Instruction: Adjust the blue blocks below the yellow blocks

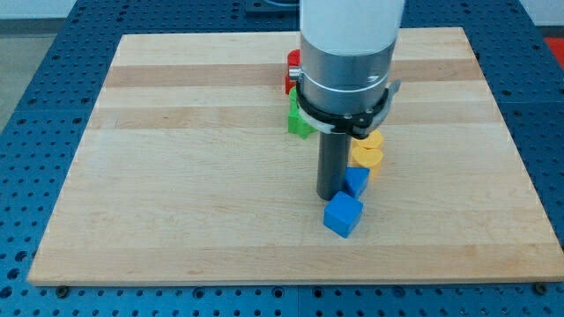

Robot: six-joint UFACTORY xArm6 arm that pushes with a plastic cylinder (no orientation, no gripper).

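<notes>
A blue cube (343, 215) lies near the view's bottom centre of the wooden board (176, 176). A second, smaller blue block (357, 181) sits just above and right of it, its shape partly hidden by the rod. Two yellow blocks, one (367, 158) heart-like and another (374, 141) above it, stand directly above the blue ones, partly hidden by the arm. My tip (330, 195) rests on the board just left of the smaller blue block and above the blue cube, close to both.
A green block (298, 121) and a red block (292, 70) peek out left of the arm's wide grey body (345, 62), which hides part of each. The board lies on a blue perforated table (546, 132).
</notes>
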